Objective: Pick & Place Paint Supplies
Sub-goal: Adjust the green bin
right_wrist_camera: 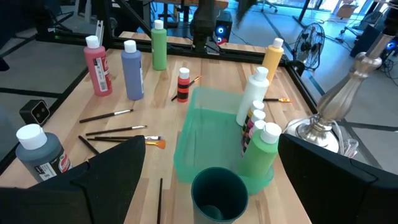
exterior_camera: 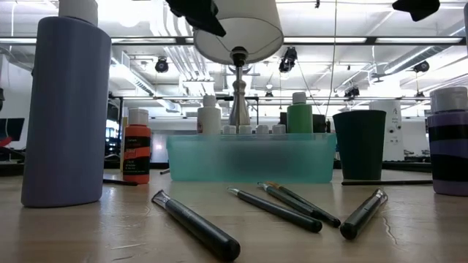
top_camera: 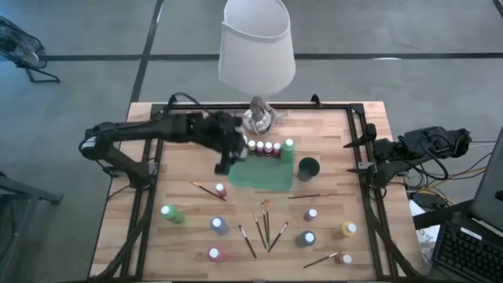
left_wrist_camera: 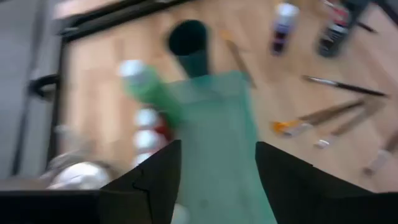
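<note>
A translucent green tray (top_camera: pixel 263 174) sits near the middle of the table (top_camera: pixel 181 236), just in front of the silver-based lamp (top_camera: pixel 257 47) at the far edge. Along the tray's far wall stands a row of white-capped paint bottles: a white one, several small maroon ones (top_camera: pixel 264 148) and a taller green bottle (top_camera: pixel 288 147) at the row's right end. A dark green cup (top_camera: pixel 308 167) stands just beside the tray's right end.

The rest of the supplies lie scattered toward the near edge: a green bottle (top_camera: pixel 170 213) at the left, blue-grey bottles (top_camera: pixel 219 226), a red one (top_camera: pixel 214 254), a small red one (top_camera: pixel 221 190) near the tray's left corner, a yellow one (top_camera: pixel 348 229) at the right, and thin dark-handled paintbrushes (top_camera: pixel 264 224) fanned out between them.

The left gripper (top_camera: pixel 225 163) hovers over the tray's left end, its jaws apart with nothing between them. The right gripper (top_camera: pixel 355 156) waits at the table's right edge, jaws spread wide and empty.
</note>
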`<state>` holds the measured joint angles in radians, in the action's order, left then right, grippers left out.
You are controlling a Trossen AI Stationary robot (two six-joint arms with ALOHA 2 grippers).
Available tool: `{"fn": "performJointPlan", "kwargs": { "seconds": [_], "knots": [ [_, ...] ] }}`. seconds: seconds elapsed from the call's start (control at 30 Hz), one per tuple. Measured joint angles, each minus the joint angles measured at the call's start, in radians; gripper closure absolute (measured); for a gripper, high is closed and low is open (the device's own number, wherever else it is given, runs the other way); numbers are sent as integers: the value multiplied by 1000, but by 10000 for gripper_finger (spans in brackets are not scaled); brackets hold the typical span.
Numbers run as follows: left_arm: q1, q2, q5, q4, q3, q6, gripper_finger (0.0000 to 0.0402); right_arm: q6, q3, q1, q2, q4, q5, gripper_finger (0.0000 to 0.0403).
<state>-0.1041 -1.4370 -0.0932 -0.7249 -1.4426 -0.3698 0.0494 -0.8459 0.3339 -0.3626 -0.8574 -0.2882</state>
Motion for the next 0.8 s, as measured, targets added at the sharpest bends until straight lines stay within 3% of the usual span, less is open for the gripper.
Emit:
{"fn": "performJointPlan", "kwargs": {
  "seconds": [0.17,0.43,0.8],
  "knots": [
    [61,-13,6,8,43,1,232,1,0,0,0,0,0,39],
    [63,-14,40,47,151,36,303,0,0,0,0,0,0,39],
    [62,-15,52,233,353,23,395,1,0,0,0,0,0,39]
  ]
}}
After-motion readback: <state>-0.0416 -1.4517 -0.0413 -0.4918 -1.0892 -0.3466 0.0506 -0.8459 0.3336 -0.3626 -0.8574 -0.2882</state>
